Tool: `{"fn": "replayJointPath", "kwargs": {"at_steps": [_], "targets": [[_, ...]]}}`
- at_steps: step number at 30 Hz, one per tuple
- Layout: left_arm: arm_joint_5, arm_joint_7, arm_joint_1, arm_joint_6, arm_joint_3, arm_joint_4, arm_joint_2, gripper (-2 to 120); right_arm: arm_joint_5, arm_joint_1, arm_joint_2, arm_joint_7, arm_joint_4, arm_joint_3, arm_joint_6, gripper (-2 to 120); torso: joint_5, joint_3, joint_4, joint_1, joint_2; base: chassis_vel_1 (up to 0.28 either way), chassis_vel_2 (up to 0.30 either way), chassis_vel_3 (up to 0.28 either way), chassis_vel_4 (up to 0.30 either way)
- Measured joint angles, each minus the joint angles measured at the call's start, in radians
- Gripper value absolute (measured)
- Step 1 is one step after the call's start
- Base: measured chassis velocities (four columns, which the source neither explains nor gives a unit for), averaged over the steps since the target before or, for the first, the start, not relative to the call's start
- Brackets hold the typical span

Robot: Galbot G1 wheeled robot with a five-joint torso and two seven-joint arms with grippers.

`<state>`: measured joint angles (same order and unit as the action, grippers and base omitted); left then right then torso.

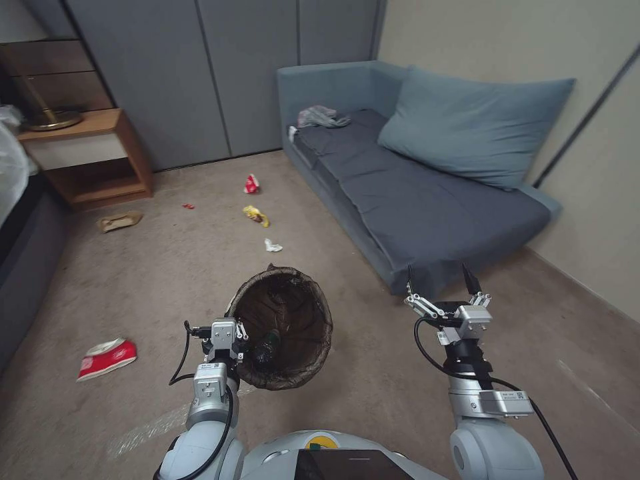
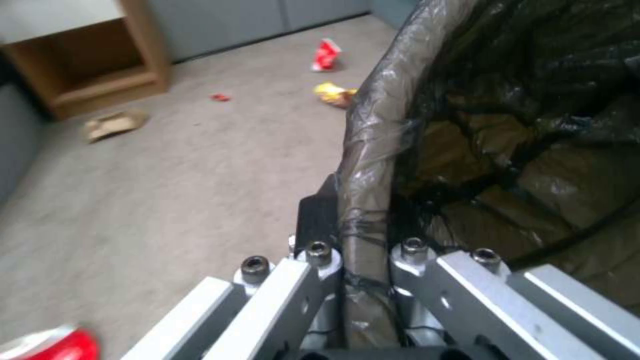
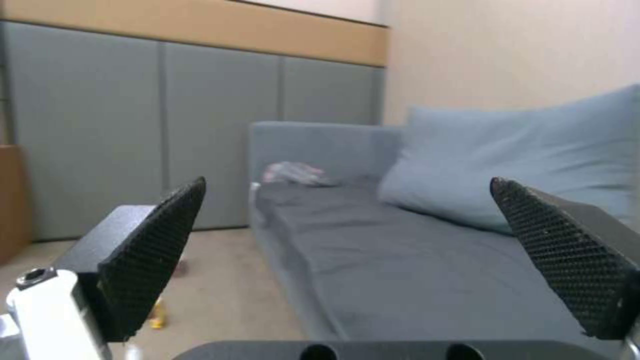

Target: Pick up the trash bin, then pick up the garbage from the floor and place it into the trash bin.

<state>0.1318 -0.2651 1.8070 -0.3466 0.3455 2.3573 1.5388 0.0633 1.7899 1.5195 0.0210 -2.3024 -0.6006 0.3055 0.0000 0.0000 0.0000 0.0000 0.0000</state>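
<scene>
open carpet point(image 1: 200, 267) ahead, sofa point(image 1: 400, 200) right, side table point(image 1: 93, 160) left

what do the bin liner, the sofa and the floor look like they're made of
Bin liner: thin glossy plastic film, going by its crinkles and shine; the left gripper clamps its rim. Sofa: matte woven fabric, probably, soft folds at the edge. Floor: short beige carpet, likely; dull, faintly fuzzy.

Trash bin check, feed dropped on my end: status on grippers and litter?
Left gripper shut on trash bin rim, bin held up. Right gripper open, empty. Garbage scattered on floor ahead. Nothing blocking.
</scene>
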Motion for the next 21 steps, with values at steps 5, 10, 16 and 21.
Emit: {"fn": "replayJointPath", "kwargs": {"at_steps": [5,10,16,21], "targets": [[0.002,-0.001,0.004,0.001,0.001,0.004,-0.001,0,0.000,-0.003,-0.007,0.001,-0.005,-0.002,-0.003,100,0.0000,0.000,0.0000,0.000,0.000,0.105,0.123,0.132,0.128],[0.003,-0.001,0.008,0.002,0.004,0.013,-0.002,0,0.000,-0.002,-0.014,0.004,-0.008,-0.004,-0.004,100,0.0001,0.000,0.0000,0.000,0.000,0.127,0.132,0.116,0.133],[0.004,-0.001,0.009,0.003,0.006,0.019,-0.003,0,0.001,0.000,-0.018,0.006,-0.011,-0.007,-0.004,100,0.0001,0.000,0.0001,0.000,0.000,0.128,0.125,0.112,0.123],[0.006,-0.001,0.013,0.005,0.006,0.023,-0.003,0,0.001,0.001,-0.020,0.011,-0.011,-0.010,-0.001,100,0.0000,0.000,-0.0001,0.000,0.000,0.126,0.134,0.132,0.135]]}}
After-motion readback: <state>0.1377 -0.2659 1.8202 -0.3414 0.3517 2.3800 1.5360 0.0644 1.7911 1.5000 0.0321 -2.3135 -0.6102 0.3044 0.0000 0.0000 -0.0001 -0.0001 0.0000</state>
